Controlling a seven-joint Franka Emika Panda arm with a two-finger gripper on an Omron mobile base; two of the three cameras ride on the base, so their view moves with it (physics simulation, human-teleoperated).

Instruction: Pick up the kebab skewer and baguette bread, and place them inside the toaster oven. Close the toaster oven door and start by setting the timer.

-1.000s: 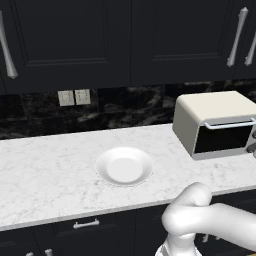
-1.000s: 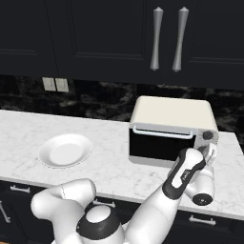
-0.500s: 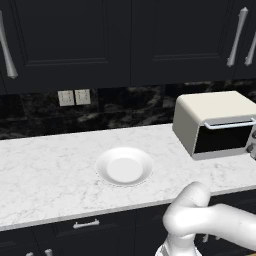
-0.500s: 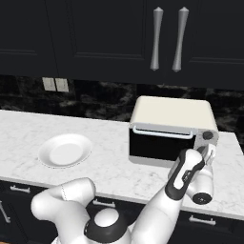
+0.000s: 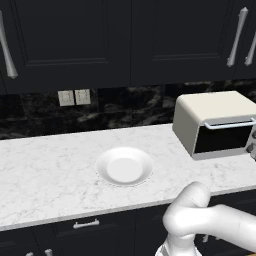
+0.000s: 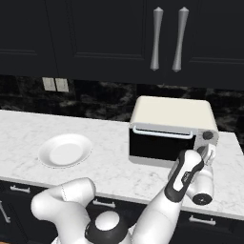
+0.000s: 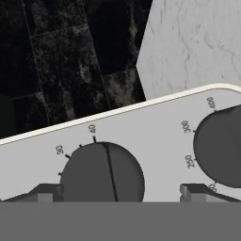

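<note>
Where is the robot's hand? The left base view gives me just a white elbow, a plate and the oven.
Observer: In the right base view the jaws are at the oven's front right corner, just beneath a dark knob.
Operator: What are they doing there?
Observer: The hand view looks straight at two dials. The jaws stand open on either side of the left dial, which is marked 30 and 40.
Operator: And the other one?
Observer: The right dial is marked 250, 300 and 400, and it lies off to the side of the jaws.
</note>
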